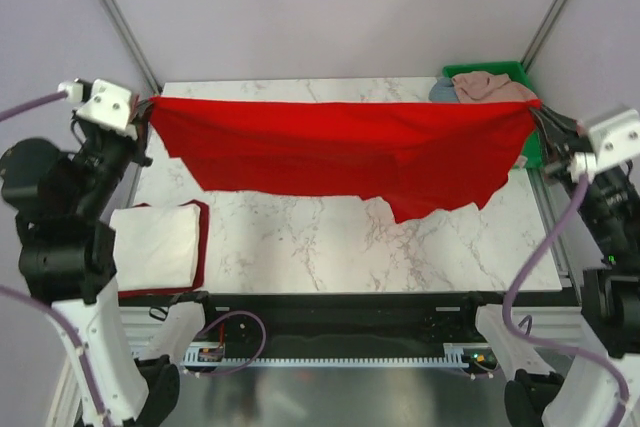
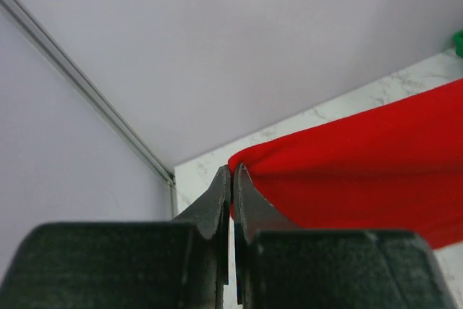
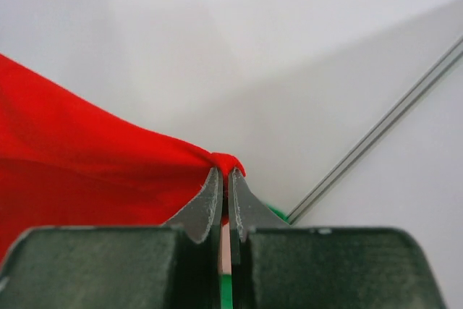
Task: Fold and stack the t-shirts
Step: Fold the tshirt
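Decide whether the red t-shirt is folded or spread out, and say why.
Spread out: the red t-shirt hangs stretched between the left gripper and right gripper, each pinching one end.

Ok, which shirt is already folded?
The white shirt, flat on the table, near left. The red shirt hangs stretched in the air; the pink shirt lies crumpled in the tray.

White marble table (image 1: 330, 247), green plastic tray (image 1: 495, 69) at its far-right corner
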You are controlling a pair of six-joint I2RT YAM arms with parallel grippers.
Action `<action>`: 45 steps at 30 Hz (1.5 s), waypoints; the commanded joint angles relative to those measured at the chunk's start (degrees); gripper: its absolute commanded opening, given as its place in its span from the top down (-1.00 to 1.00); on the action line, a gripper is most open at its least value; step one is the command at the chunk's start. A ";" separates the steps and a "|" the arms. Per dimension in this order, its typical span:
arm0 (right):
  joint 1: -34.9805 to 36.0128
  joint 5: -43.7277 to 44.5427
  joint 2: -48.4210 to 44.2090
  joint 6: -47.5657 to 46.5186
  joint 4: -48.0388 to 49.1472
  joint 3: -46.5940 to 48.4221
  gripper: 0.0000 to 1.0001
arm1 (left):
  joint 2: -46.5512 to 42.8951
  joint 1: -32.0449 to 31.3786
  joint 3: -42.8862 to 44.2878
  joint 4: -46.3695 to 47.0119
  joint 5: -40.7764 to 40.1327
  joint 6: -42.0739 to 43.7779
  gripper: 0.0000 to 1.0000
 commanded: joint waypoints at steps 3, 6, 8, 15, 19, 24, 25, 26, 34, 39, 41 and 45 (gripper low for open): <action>-0.30 3.88 -3.75 -1.75 -3.04 4.83 1.00 | -3.29 0.33 2.95 3.40 -2.59 2.31 0.95; -0.30 4.14 -3.06 -2.54 -4.45 4.93 1.00 | -3.21 0.33 2.69 3.14 -1.45 2.92 0.95; -0.21 3.45 -2.71 -2.89 -5.07 1.96 1.00 | -2.77 0.33 -0.19 3.14 -0.83 3.97 0.95; -0.30 -3.93 -1.39 -5.00 -2.88 -18.95 1.00 | 1.71 0.33 -19.00 3.14 5.49 6.53 0.95; -0.21 -7.36 1.51 -4.65 1.51 -34.60 0.99 | 10.57 -0.19 -29.38 5.15 10.59 9.16 0.95; -0.04 -7.46 15.55 -3.86 14.51 -47.98 1.00 | 32.54 -1.34 -29.41 8.85 10.95 7.68 0.96; 0.05 -7.11 18.54 -3.69 16.27 -47.90 1.00 | 36.31 -1.69 -27.92 9.46 10.34 7.06 0.95; 0.48 -6.85 21.52 -2.73 19.25 -46.59 1.00 | 39.22 -1.69 -24.68 9.64 8.94 5.75 0.95; 2.95 -4.12 51.41 1.15 27.80 -28.69 1.00 | 59.61 -1.69 -9.91 10.35 3.84 3.72 0.96; 4.71 -2.02 66.53 2.81 27.80 -17.77 1.00 | 68.24 -1.78 -2.34 10.44 0.32 2.57 0.95; 6.36 -1.31 71.97 3.87 27.89 -12.93 1.00 | 71.22 -1.87 0.39 10.96 -2.05 2.40 0.96; 7.43 -0.17 78.94 5.02 28.15 -5.37 1.00 | 74.66 -2.04 3.91 12.98 -5.39 1.08 0.95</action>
